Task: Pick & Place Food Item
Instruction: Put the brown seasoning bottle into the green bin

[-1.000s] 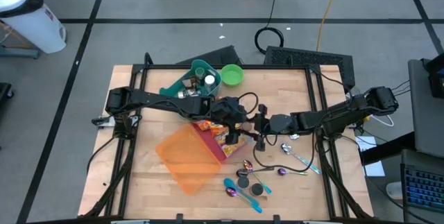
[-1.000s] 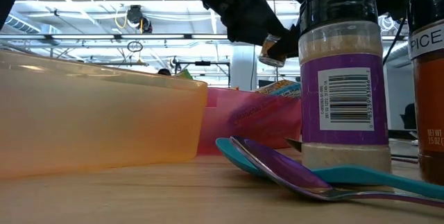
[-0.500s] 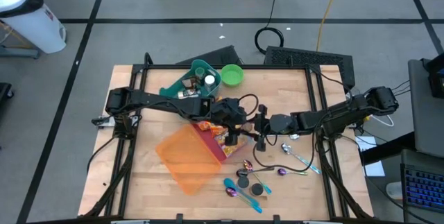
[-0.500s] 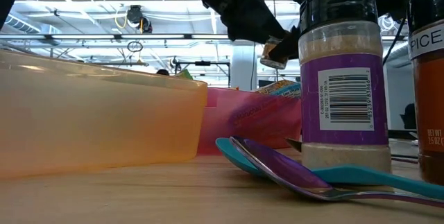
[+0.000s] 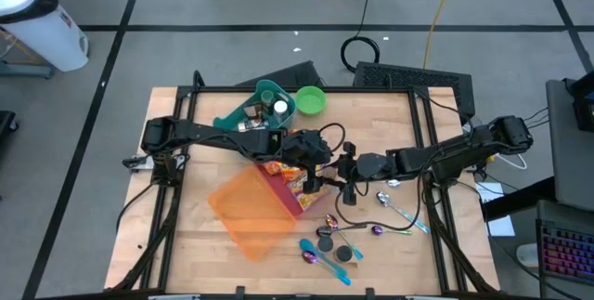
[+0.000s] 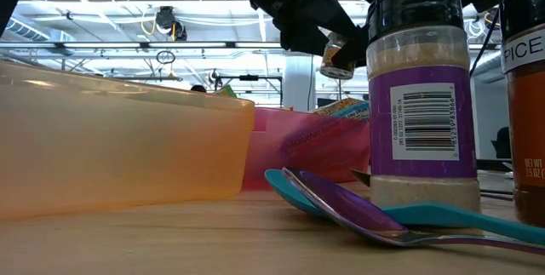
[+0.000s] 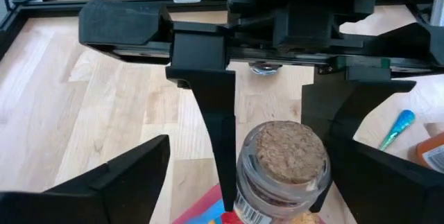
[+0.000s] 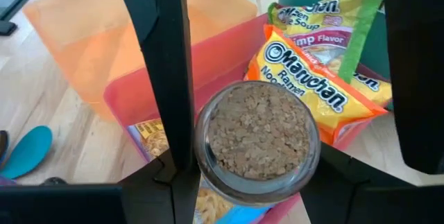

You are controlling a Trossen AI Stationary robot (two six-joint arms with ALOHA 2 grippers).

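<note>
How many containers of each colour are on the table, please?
Orange container: 1
Pink container: 1
Teal container: 1
Green bowl: 1
Total: 4

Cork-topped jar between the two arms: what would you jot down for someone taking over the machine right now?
Left gripper: open, fingers wide on either side of the small glass jar with a cork lid, not gripping it.
Right gripper: shut on the jar, held in the air above the pink plastic bin.
The bin already holds yellow ramen packets.
Done: the jar is lifted and in the right gripper's grip.
Left: close the left gripper on the jar and open the right one, handing it over.
</note>
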